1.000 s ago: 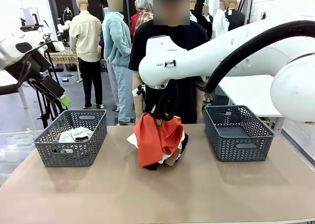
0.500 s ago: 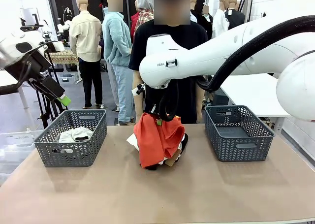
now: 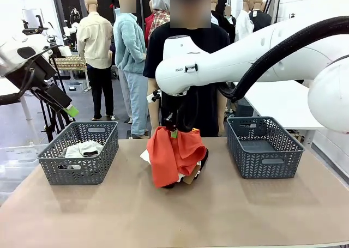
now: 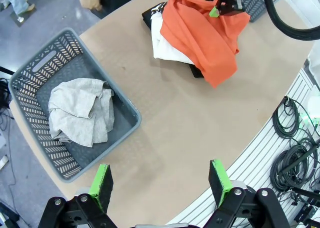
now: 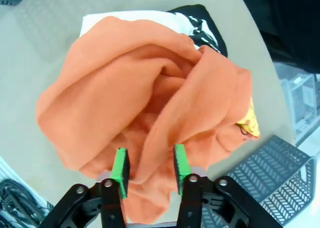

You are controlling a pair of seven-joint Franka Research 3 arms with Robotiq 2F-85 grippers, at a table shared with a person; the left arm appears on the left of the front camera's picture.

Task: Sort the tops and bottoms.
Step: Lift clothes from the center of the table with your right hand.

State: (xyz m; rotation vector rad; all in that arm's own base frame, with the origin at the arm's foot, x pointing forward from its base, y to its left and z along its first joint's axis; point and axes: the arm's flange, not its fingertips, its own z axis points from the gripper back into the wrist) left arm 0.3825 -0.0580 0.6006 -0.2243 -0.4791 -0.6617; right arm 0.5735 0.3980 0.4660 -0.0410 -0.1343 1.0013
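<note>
1. Two tools: the right tool [image 5: 149,160] stands half-spread astride a raised fold of the orange-red top [image 5: 115,97]. It is not pinching the fold.
2. Directly beneath it, that top drapes over the white top [image 4: 164,46] on the table [image 3: 218,215].
3. The step, as I judge it, is taking this top off the pile. The next move calls for a firm pinch, a lift, then a carry to a grey basket [image 3: 266,163].
4. Well off to its side, the left tool [image 4: 162,180] hangs released, grasping nothing.
</note>
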